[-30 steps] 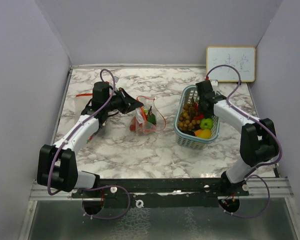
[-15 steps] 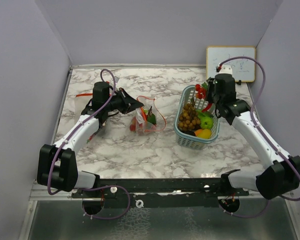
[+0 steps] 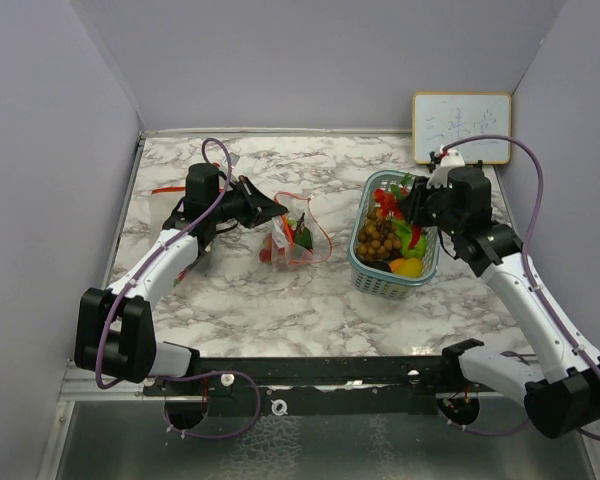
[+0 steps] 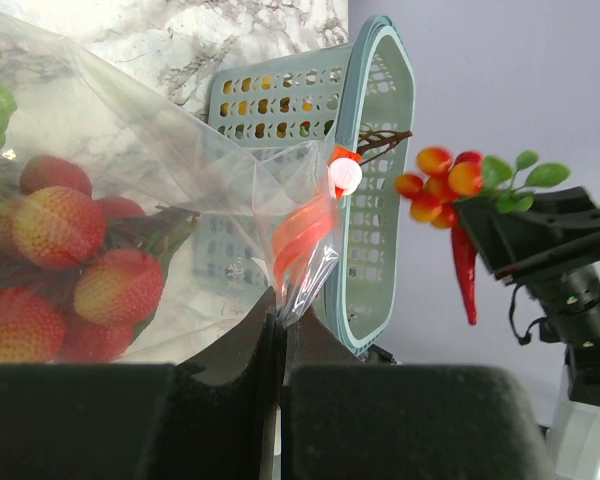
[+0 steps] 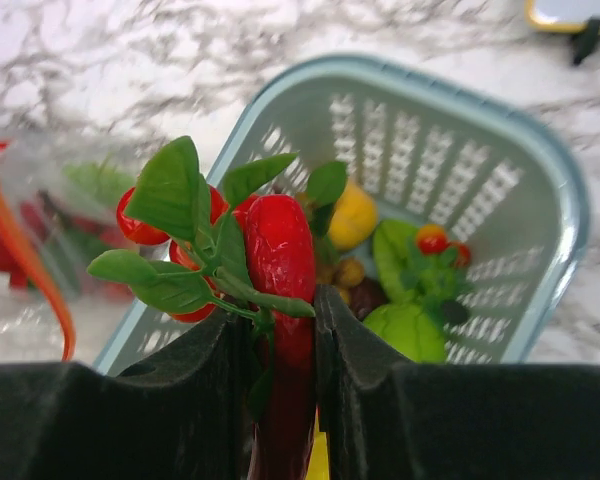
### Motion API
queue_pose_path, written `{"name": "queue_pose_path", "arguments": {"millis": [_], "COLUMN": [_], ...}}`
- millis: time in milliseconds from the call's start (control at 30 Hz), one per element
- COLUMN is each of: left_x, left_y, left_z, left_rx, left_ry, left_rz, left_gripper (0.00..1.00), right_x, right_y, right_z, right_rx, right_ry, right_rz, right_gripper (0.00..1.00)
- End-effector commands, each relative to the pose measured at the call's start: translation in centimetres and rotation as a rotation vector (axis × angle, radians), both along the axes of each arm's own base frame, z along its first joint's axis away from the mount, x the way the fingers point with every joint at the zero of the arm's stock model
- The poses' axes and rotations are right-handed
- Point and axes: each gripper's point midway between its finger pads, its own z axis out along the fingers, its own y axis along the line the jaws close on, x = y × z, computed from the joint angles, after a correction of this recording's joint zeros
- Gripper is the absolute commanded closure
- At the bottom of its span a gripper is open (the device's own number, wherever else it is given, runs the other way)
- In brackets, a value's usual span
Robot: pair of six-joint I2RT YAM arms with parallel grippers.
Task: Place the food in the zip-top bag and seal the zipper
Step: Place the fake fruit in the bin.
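Over the marble table (image 3: 240,300), my left gripper (image 4: 280,322) pinches the bag (image 4: 130,140) at its mouth, seemingly propping it open, while my right gripper (image 5: 278,315) clamps a chili sprig (image 5: 276,245) above the basket (image 5: 572,205).

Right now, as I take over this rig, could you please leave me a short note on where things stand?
Left gripper: shut on the zip-top bag, pinching its mouth edge beside the zipper.
Right gripper: shut on a red chilli sprig, lifted above the teal basket.
Done: red pieces and some green are in the bag.
Left: bring the chilli sprig to the bag. Then move the brown grapes, yellow piece and green piece over from the basket. Last, seal the zipper, which is not yet closed.
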Motion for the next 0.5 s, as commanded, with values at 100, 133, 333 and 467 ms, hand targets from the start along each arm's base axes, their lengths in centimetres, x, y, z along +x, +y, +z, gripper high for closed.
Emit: {"name": "queue_pose_path", "arguments": {"millis": [100, 133, 333, 467], "left_x": [0.1, 0.1, 0.1, -0.1], "left_y": [-0.3, -0.3, -0.3, -0.2], "left_z": [1.8, 1.8, 1.8, 1.8], "left_rx": [-0.017, -0.015, -0.014, -0.012], "left_ry": [-0.054, -0.054, -0.056, -0.056], "left_rz": [-0.027, -0.027, -0.027, -0.028], "left_gripper": [1.00, 1.00, 1.00, 1.00], "right_x": [-5.2, -5.4, -5.1, -5.1], "right_y": [2.7, 2.8, 2.7, 3.1], "right_z": [-3.2, -4.1, -7.5, -8.8], "right_rx": [0.177, 0.176, 0.185, 0.183], "right_ry": [0.111, 0.136, 0.210, 0.249], "right_rz": [0.137, 0.141, 0.101, 0.114], "right_gripper": [0.78, 0.73, 0.53, 0.40]}}
